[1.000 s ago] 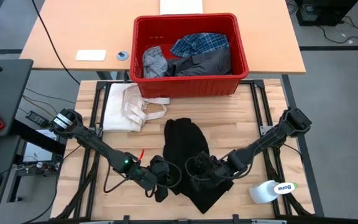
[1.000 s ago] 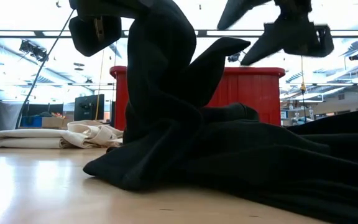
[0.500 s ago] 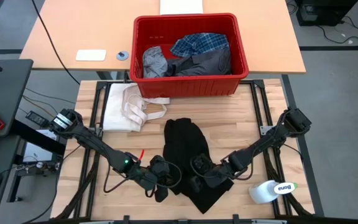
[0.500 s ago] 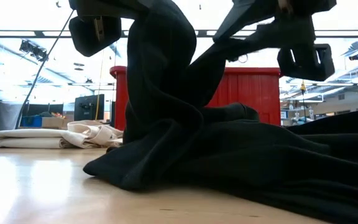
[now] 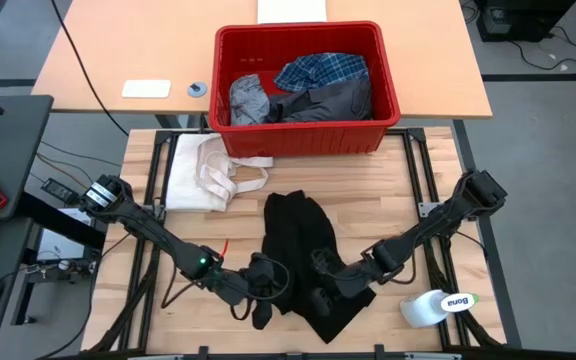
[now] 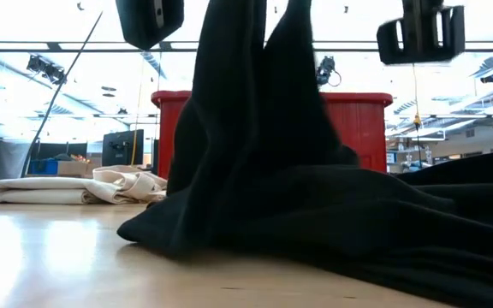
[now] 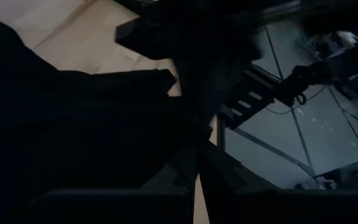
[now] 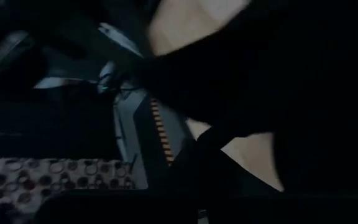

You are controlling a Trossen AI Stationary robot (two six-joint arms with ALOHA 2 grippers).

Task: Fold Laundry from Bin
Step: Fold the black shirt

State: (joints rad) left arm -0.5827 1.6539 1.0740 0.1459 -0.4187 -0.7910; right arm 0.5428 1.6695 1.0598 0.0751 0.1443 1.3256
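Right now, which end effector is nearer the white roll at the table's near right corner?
Right. The right end effector grips the black garment nearer the white roll; the left end effector is farther.

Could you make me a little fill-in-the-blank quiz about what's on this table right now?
1. The bin behind the black garment is coloured ____.
2. The plaid shirt lies inside the ____.
3. Both the left end effector and the right end effector are shut on the ____ garment.
4. The cream-white cloth lies on the table's ____ side.

Missing words: red; bin; black; left
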